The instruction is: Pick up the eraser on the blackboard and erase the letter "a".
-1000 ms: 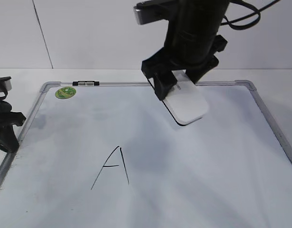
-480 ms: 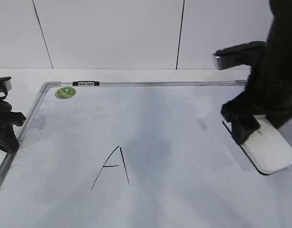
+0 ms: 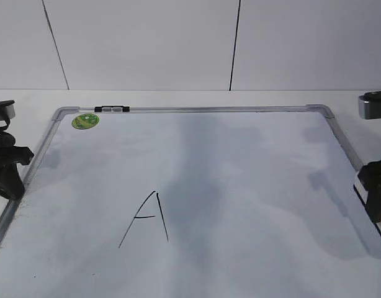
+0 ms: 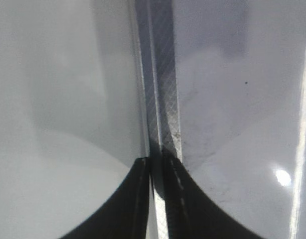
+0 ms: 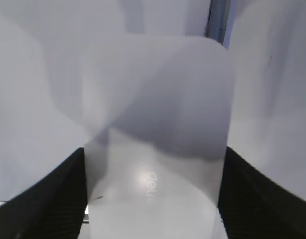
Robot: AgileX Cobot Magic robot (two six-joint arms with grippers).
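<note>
Right tool [image 5: 153, 199] clamped on the eraser [image 5: 155, 129], one black finger [image 5: 48, 199] against each long side. White top of the eraser facing the right wrist camera, rounded corners at the far end, faint grey lettering near the close end. Beyond its far right corner, a strip of the silver frame [image 5: 218, 20]. In the exterior view, only a black piece of the right tool [image 3: 376, 195] at the right margin, over the right rail of the board [image 3: 252, 186]; eraser itself all but a sliver out of that view.

Board flat on the white worktop [image 3: 178, 98], silver rail all round, grey piece at the far right corner [image 3: 319, 110], round green sticker [image 3: 85, 120] near the far left corner, a small black clip [image 3: 112, 109] on the top rail just beside it. One mark in black marker on the board: an angular capital A [image 3: 146, 218], left of centre, toward the near side. No small cursive "a" to be made out anywhere; pale grey smudging across the middle of the board.

Left tool [image 3: 5, 164] beside the left rail, low, dark. In the left wrist view, left tool [image 4: 157, 167] pressed nearly together, tips touching or almost so, nothing between them, directly over the left rail [image 4: 160, 89], with bare worktop [image 4: 63, 99] on one side and board surface on the other.
</note>
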